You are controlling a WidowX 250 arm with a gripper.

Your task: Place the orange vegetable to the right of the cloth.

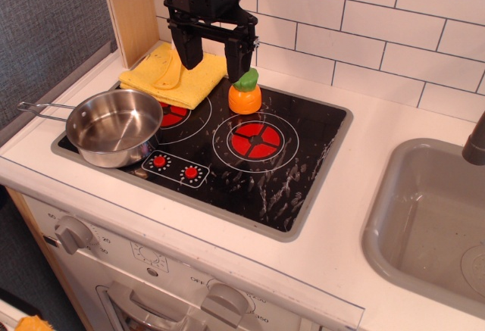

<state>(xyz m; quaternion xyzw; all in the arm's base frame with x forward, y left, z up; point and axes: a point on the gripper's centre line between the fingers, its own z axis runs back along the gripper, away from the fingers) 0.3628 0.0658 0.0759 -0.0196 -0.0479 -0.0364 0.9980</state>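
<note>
At the front, the pan (pixel 115 125) sits on the hob's (pixel 303 187) left burner, a sink (pixel 424 217) off to the right in the white counter (pixel 364 134). Behind the pan the cloth (pixel 193 82) lies with a brush (pixel 168 70) on it, and the vegetable (pixel 245 94) stands on the hob just to its right, so the placing looks done. The gripper (pixel 212 51) hangs above the cloth with jaws apart, holding nothing, before the tiled wall (pixel 364 20); only pulling clear seems left.
</note>
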